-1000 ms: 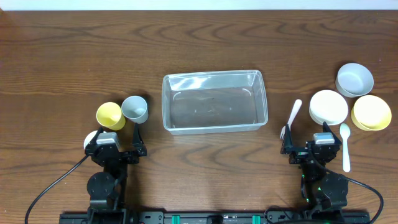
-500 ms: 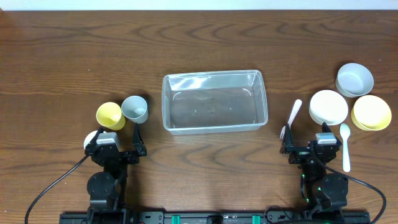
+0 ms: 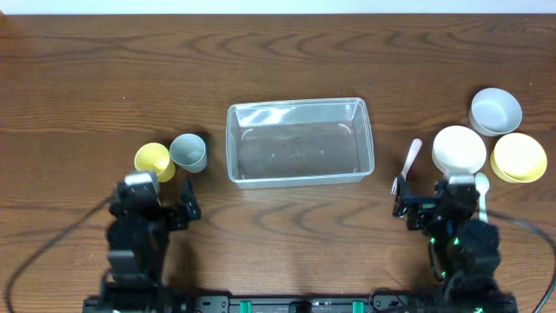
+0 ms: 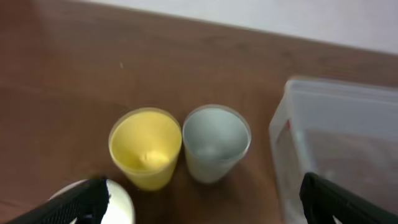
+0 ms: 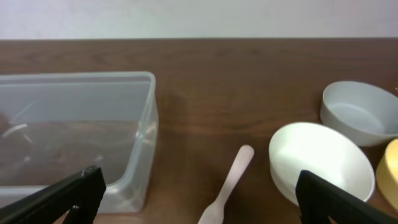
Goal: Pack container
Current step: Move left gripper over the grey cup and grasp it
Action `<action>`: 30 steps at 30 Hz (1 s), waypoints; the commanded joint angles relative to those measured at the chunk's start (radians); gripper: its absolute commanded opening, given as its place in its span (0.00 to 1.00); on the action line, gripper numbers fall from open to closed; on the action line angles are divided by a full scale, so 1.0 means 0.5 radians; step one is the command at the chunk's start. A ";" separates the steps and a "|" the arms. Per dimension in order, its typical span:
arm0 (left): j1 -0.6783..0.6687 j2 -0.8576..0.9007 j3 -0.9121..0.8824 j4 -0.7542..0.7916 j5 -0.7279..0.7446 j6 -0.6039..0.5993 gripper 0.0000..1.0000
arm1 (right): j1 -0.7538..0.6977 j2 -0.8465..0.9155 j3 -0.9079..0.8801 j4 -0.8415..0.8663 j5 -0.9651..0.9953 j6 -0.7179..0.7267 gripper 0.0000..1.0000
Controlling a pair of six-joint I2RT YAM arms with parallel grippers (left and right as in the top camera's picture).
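The clear container (image 3: pixel 300 103) sits mid-table with nothing in it. In the left wrist view its corner (image 4: pixel 287 122) is at the right; in the right wrist view its rim (image 5: pixel 81 78) is at the left. My left gripper (image 3: pixel 153 207) hovers open just in front of a yellow cup (image 3: pixel 152 160) and a grey cup (image 3: pixel 188 151). From the left wrist the gripper (image 4: pixel 208 208) frames the yellow cup (image 4: pixel 146 146) and grey cup (image 4: pixel 214 142). My right gripper (image 3: pixel 437 205) is open beside a white fork (image 3: pixel 407 164); the gripper (image 5: pixel 199 199) holds nothing above the fork (image 5: pixel 227 186).
A white bowl (image 3: pixel 459 149), a grey bowl (image 3: pixel 495 111) and a yellow bowl (image 3: pixel 519 157) cluster at the right. A white spoon (image 3: pixel 480 183) lies partly under the right arm. A round white object (image 4: pixel 121 205) lies beside the left finger.
Both arms have risen from their low rest pose and shifted slightly forward. The left arm now covers the white object; the right covers only the near end of the spoon. Both grippers stay open.
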 commanded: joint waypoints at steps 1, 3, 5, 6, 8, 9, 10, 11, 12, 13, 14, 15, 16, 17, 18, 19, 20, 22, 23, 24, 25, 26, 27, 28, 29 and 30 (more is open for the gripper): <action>0.005 0.406 0.462 -0.204 -0.007 -0.036 0.98 | -0.028 0.356 0.299 -0.136 -0.092 0.032 0.99; 0.005 0.682 0.764 -0.444 0.002 -0.042 0.98 | -0.029 0.608 0.491 -0.282 -0.157 0.032 0.99; 0.004 0.955 1.088 -0.726 0.095 -0.040 0.98 | -0.028 0.864 0.693 -0.439 -0.197 0.031 0.99; 0.005 1.080 1.238 -0.866 0.144 -0.040 0.98 | -0.028 0.977 0.787 -0.510 -0.228 0.031 0.99; 0.005 1.321 1.519 -1.137 0.204 -0.040 0.98 | -0.028 1.202 0.980 -0.612 -0.304 0.032 0.99; 0.005 1.429 1.632 -1.245 0.203 -0.040 0.98 | -0.028 1.295 1.054 -0.636 -0.325 0.030 0.99; 0.005 1.508 1.704 -1.312 0.203 -0.040 0.98 | -0.028 1.363 1.108 -0.652 -0.322 0.021 0.99; 0.005 1.585 1.754 -1.352 0.203 -0.040 0.98 | -0.028 1.427 1.156 -0.662 -0.320 -0.008 0.99; 0.005 1.645 1.769 -1.358 0.203 -0.040 0.98 | -0.028 1.479 1.188 -0.658 -0.321 -0.012 0.99; 0.005 1.688 1.766 -1.363 0.203 -0.040 0.98 | -0.028 1.516 1.205 -0.649 -0.321 -0.008 0.99; 0.005 1.740 1.765 -1.369 0.204 -0.040 0.98 | -0.029 1.558 1.216 -0.632 -0.319 0.019 0.99; 0.005 1.781 1.765 -1.370 0.205 -0.040 0.98 | -0.031 1.585 1.217 -0.621 -0.309 0.058 0.99; 0.004 1.827 1.765 -1.361 0.205 -0.040 0.98 | -0.034 1.614 1.217 -0.623 -0.274 0.122 0.99; 0.002 1.874 1.765 -1.345 0.205 -0.039 0.98 | -0.040 1.641 1.216 -0.635 -0.240 0.171 0.99; -0.004 1.913 1.765 -1.337 0.205 -0.031 0.98 | -0.049 1.669 1.216 -0.654 -0.203 0.215 0.99; -0.012 1.955 1.765 -1.332 0.204 -0.021 0.98 | -0.064 1.708 1.216 -0.683 -0.158 0.275 0.99; -0.024 2.000 1.765 -1.328 0.202 -0.016 0.98 | -0.076 1.740 1.216 -0.703 -0.149 0.303 0.99; -0.065 2.118 1.765 -1.315 0.203 -0.007 0.98 | -0.102 1.814 1.216 -0.741 -0.150 0.346 0.99; -0.094 2.187 1.765 -1.302 0.202 0.016 0.98 | -0.111 1.860 1.216 -0.754 -0.150 0.348 0.99; -0.117 2.235 1.765 -1.292 0.197 0.021 0.98 | -0.114 1.894 1.216 -0.759 -0.151 0.348 0.99; -0.140 2.284 1.765 -1.281 0.193 0.022 0.98 | -0.114 1.932 1.216 -0.763 -0.151 0.348 0.99; -0.160 2.335 1.765 -1.263 0.188 0.022 0.98 | -0.114 1.966 1.216 -0.766 -0.152 0.348 0.99; -0.178 2.380 1.765 -1.246 0.187 0.022 0.98 | -0.114 1.998 1.216 -0.768 -0.158 0.347 0.99; -0.186 2.412 1.765 -1.231 0.187 0.022 0.98 | -0.114 2.023 1.216 -0.772 -0.159 0.347 0.99; -0.193 2.454 1.765 -1.216 0.187 0.022 0.98 | -0.114 2.046 1.216 -0.775 -0.159 0.347 0.99; -0.194 2.495 1.765 -1.202 0.181 0.021 0.98 | -0.114 2.069 1.216 -0.780 -0.159 0.347 0.99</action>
